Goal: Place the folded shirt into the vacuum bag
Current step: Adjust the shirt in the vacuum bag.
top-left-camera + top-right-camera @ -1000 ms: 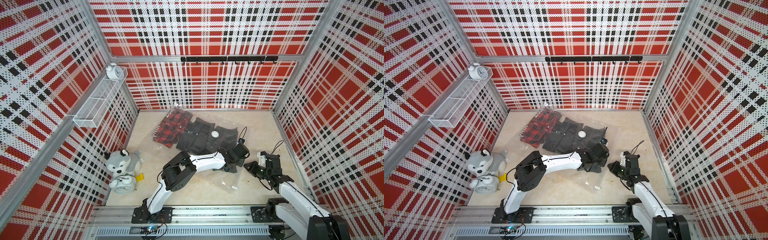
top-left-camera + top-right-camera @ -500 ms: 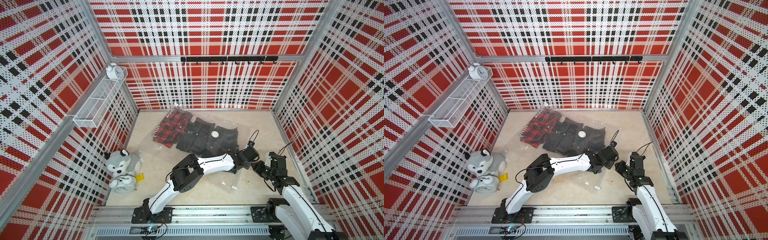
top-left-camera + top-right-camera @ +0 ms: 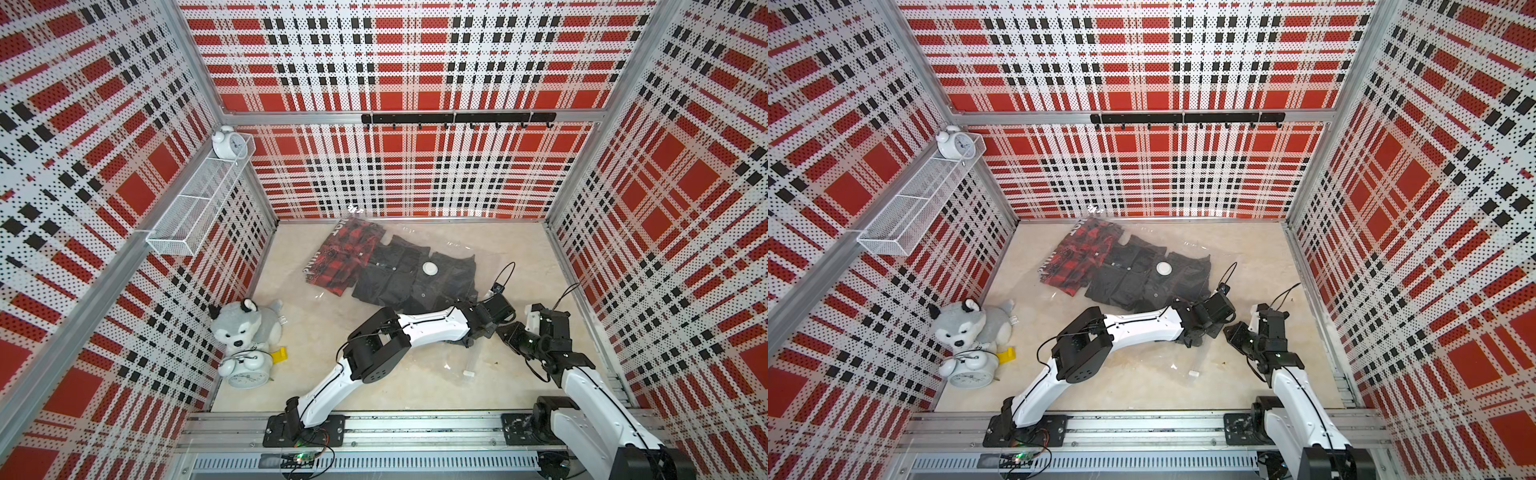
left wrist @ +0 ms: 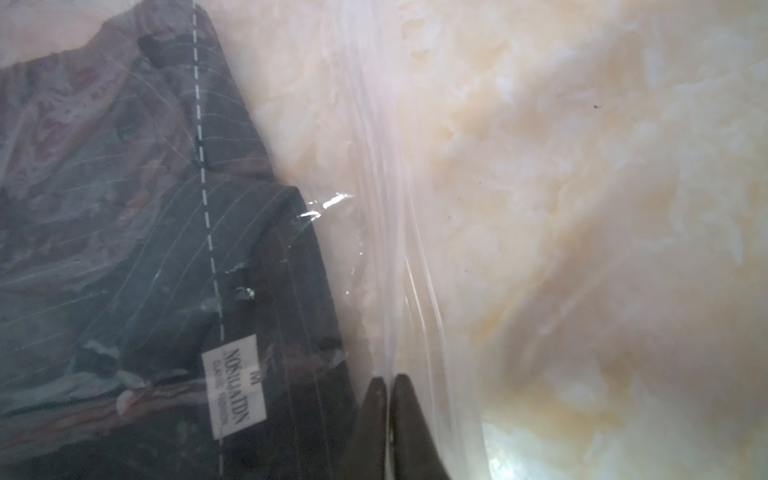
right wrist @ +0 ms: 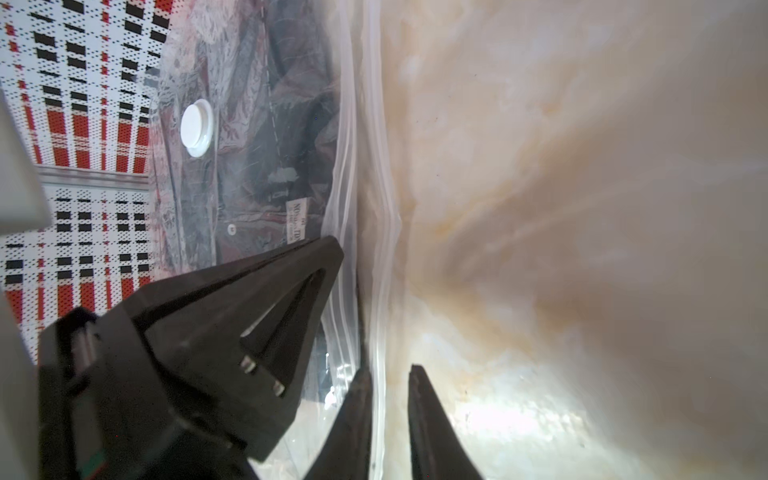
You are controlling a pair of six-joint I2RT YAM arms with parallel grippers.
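Note:
The vacuum bag (image 3: 457, 249) lies flat on the table, clear and crinkly, with its round white valve (image 3: 430, 268) (image 5: 197, 126) on top. Inside it lie the dark pinstriped folded shirt (image 3: 399, 278) (image 4: 145, 249) and a red plaid garment (image 3: 345, 253). My left gripper (image 3: 488, 332) (image 4: 390, 380) is shut on the bag's ribbed edge strip (image 4: 390, 208) at its near right corner. My right gripper (image 3: 505, 330) (image 5: 388, 374) is right beside it, narrowly open, and the same edge strip (image 5: 374, 208) runs between its fingers. A small white zip clip (image 3: 468, 372) lies near the front.
A plush husky (image 3: 243, 328), a white alarm clock (image 3: 245, 372) and a yellow piece (image 3: 279, 356) sit at the left wall. A wire shelf (image 3: 199, 203) with another clock (image 3: 226, 143) hangs on that wall. A hook rail (image 3: 457, 118) runs along the back.
The left arm has swung right along the bag's near edge and its jaws have closed on the edge strip. The right gripper shifted slightly right and stays just beside it.

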